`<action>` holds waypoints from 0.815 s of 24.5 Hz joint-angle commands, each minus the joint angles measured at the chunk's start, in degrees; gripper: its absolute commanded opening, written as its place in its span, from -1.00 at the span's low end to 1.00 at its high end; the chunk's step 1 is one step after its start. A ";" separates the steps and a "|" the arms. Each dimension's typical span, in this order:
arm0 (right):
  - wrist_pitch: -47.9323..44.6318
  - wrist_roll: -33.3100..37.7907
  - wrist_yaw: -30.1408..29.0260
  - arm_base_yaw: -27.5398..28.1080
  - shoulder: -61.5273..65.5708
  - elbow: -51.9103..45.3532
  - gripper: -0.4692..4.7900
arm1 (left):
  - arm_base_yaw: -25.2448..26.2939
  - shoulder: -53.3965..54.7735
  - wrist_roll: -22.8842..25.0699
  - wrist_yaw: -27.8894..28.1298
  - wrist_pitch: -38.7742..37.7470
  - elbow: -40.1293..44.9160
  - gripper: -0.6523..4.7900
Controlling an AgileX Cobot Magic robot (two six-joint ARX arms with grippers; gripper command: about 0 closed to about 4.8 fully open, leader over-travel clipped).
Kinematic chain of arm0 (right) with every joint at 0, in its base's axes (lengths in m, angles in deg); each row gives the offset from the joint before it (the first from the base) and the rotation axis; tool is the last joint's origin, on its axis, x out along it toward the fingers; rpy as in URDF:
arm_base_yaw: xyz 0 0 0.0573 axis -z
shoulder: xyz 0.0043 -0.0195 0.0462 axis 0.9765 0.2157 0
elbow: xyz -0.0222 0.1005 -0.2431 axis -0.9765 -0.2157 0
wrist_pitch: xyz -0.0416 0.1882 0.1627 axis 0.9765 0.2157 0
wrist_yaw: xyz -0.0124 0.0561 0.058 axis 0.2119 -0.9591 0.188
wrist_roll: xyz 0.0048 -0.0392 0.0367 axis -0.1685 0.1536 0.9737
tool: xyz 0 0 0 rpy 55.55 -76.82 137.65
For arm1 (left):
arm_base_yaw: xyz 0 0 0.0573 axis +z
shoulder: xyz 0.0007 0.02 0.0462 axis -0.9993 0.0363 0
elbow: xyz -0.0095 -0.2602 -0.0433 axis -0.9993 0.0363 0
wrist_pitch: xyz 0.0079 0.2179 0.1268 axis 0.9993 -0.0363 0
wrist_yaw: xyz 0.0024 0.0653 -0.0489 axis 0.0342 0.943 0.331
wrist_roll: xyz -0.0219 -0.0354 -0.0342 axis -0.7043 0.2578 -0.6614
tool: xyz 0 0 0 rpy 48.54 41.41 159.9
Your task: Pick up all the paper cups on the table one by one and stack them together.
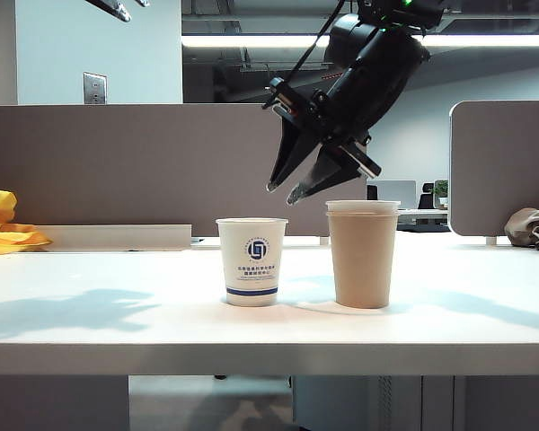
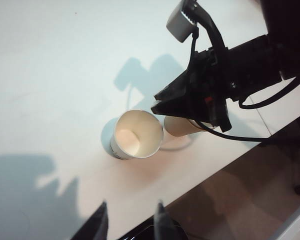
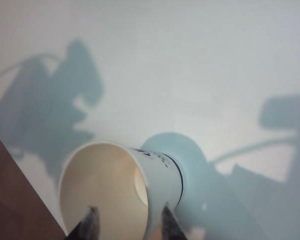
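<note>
A short white paper cup (image 1: 251,261) with a blue logo stands upright on the table (image 1: 90,305). Beside it stands a taller tan cup (image 1: 362,260) with a white rim showing in its mouth. My right gripper (image 1: 283,191) hangs open just above them, tips pointing down over the white cup's edge nearest the tan one. In the right wrist view one finger is over the white cup's (image 3: 115,185) mouth and the other is outside its wall, and the gripper (image 3: 128,220) holds nothing. My left gripper (image 2: 132,217) is open and empty, high over the table's front edge and back from both cups (image 2: 135,135).
A yellow cloth (image 1: 4,224) lies at the far left against the grey divider (image 1: 144,162). A low white ledge (image 1: 117,236) runs along the divider. Bundled items (image 1: 532,224) sit at the far right. The table's front edge (image 1: 269,359) is close to the cups.
</note>
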 commanded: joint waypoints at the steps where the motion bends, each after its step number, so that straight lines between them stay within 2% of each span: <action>1: 0.24 0.04 -0.57 -0.04 0.46 0.26 -0.21 | 0.00 -0.28 0.42 -0.04 0.68 -0.20 -0.32; 10: 0.57 0.02 -1.22 -0.72 3.39 0.26 -0.24 | 0.00 -0.28 0.37 -0.04 2.36 -0.20 -0.32; 12: 0.02 0.02 -1.33 -0.81 3.39 0.26 -0.42 | 0.00 -0.28 0.37 -0.04 2.56 -0.20 -0.32; 14: -0.20 0.02 -1.46 -0.81 3.39 0.26 -0.72 | 0.00 -0.28 0.39 -0.04 2.54 -0.20 -0.32; 20: -0.11 0.02 -1.51 -0.79 3.39 0.26 -0.84 | 0.00 -0.28 0.37 -0.07 2.51 -0.20 -0.32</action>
